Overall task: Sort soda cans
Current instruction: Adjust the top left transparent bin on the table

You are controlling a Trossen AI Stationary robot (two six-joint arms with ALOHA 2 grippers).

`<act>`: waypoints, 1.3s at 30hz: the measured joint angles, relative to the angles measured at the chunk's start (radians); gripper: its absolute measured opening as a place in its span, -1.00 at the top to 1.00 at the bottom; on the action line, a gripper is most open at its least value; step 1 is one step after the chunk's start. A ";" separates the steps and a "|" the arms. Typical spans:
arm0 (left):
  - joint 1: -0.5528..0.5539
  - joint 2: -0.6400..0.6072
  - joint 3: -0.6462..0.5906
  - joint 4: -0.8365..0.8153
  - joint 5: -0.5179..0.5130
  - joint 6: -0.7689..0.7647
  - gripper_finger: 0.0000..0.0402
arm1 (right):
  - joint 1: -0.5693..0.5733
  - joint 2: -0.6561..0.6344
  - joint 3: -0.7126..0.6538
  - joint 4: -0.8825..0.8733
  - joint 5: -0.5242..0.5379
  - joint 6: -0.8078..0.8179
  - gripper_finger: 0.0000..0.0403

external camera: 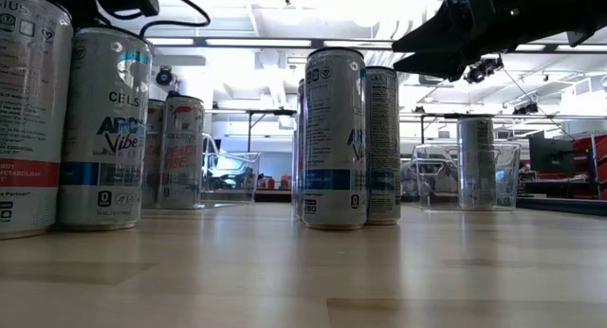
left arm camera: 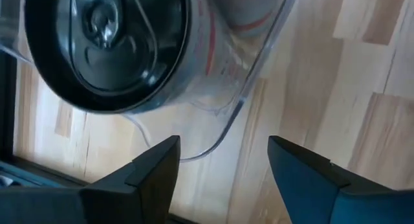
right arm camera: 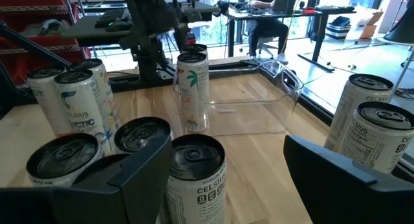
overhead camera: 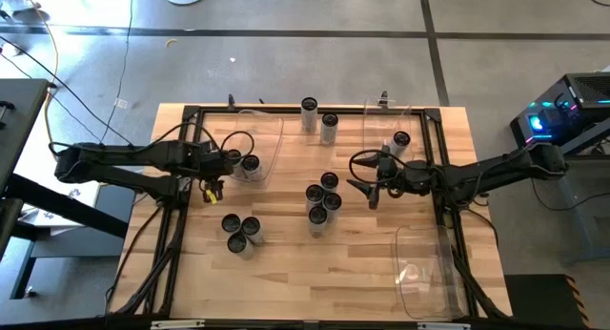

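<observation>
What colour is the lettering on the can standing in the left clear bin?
Red-pink, on a white can with a green palm mark; the right wrist view shows it best.

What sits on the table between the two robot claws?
Seen from above, a cluster of soda cans stands between the left gripper and the right gripper.

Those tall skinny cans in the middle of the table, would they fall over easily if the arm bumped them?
Probably. The middle cans are tall and slim, so a high bump would likely tip one. They stand clustered, so neighbours might topple too. Their smooth metal sides look slippery to grip.
</observation>
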State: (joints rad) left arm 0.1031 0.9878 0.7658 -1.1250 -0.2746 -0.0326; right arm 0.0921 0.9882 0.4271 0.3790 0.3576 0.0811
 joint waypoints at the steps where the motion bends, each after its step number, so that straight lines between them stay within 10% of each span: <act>1: 0.005 0.006 0.000 -0.002 0.001 0.000 -0.09 | 0.000 0.000 0.000 0.000 0.000 0.000 -0.45; 39: 0.056 0.121 0.000 0.192 0.066 -0.132 0.69 | 0.000 0.000 0.000 -0.010 -0.001 -0.007 -0.45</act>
State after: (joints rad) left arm 0.1586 1.1088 0.7654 -0.9329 -0.2089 -0.1648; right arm 0.0921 0.9882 0.4271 0.3695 0.3563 0.0742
